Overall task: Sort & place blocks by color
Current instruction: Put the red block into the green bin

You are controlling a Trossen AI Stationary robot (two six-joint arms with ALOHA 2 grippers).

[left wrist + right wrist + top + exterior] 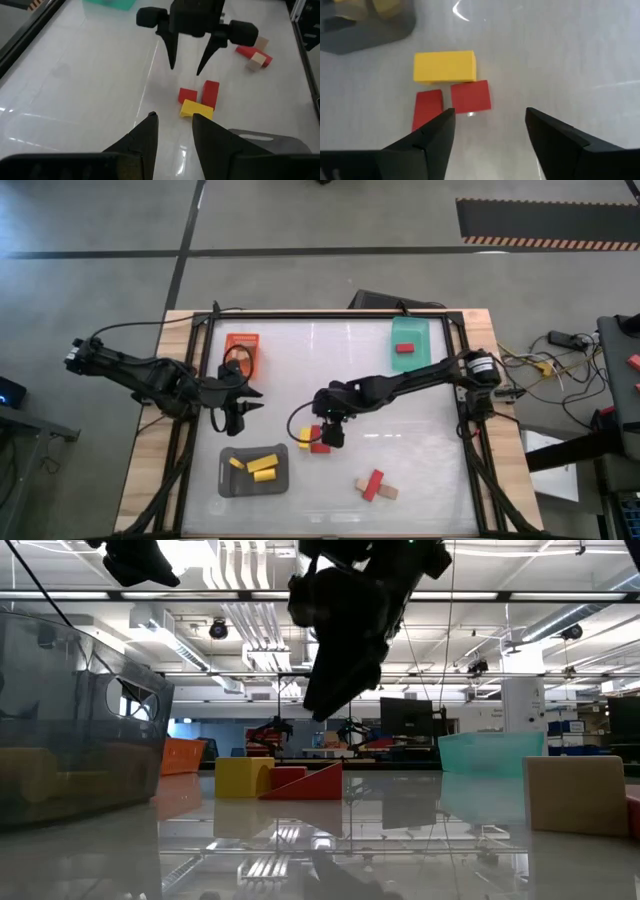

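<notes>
With both arms over the white table, the right gripper hangs above the centre cluster, fingers spread, holding nothing; left gripper sits left of centre, fingers partly apart, empty. Grey tray near-left holds yellow blocks; green tray far-right holds one red block; orange tray far-left. Centre cluster: yellow block touching two red blocks. Near-right: red and tan blocks crossed

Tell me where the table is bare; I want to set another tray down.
Bare: between the orange tray and green tray, and right of the right pincer. Crowded: between the grey tray and the red-and-yellow blocks.
</notes>
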